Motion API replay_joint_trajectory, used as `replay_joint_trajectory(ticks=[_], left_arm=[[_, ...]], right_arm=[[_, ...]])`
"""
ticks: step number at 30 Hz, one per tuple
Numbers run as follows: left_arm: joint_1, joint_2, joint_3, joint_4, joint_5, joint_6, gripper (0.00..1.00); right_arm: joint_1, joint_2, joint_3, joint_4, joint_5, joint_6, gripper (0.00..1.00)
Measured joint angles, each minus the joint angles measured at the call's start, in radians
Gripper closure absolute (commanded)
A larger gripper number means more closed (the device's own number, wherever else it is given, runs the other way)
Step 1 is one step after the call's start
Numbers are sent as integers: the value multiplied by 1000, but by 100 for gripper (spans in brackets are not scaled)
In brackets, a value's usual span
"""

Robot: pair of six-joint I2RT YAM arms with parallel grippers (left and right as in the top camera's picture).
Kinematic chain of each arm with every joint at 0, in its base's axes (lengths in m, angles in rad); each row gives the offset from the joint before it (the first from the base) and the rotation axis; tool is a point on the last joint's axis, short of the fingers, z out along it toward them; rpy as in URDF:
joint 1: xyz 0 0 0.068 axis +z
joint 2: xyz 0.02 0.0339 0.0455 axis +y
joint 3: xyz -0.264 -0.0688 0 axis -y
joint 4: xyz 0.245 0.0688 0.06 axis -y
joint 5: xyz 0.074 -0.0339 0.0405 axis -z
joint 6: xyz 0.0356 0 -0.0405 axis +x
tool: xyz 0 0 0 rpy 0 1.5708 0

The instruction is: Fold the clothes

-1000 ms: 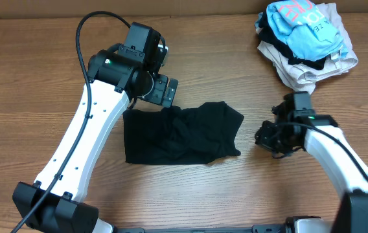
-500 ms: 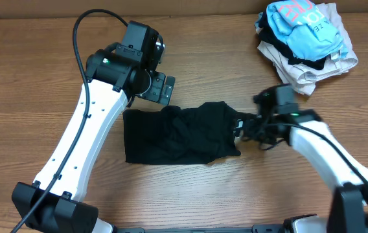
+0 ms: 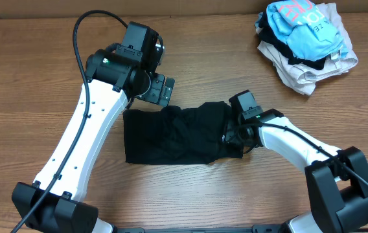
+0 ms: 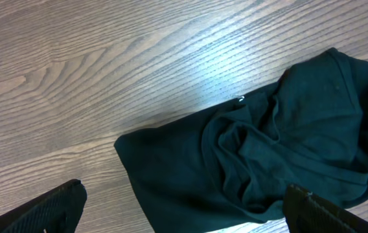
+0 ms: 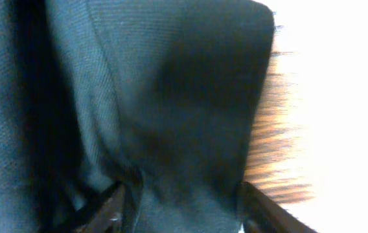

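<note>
The clothes, a black shirt, lie rumpled and partly doubled over at the middle of the table. In the left wrist view the shirt shows bunched folds. My left gripper hangs open above the shirt's top left edge, and in its own view the gripper holds nothing between its wide-spread fingers. My right gripper is down at the shirt's right edge. In the right wrist view its fingers stand apart, straddling a fold of the black fabric.
A pile of other garments, light blue, white and beige, sits at the back right corner. Bare wooden table surrounds the shirt. The left arm's white link crosses the table left of the shirt.
My right gripper has moved left from beside the shirt onto its right edge, and its jaws have gone from shut to apart around the fabric. The left arm barely moved.
</note>
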Motion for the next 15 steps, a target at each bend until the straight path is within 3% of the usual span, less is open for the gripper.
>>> replay_joint_trajectory(ticks=[8, 15], left_arm=[[0, 0, 0, -4, 0, 0, 0], [0, 0, 0, -4, 0, 0, 0]], right_arm=[[-20, 11, 12, -70, 67, 47, 96], [-172, -11, 11, -150, 58, 34, 96]])
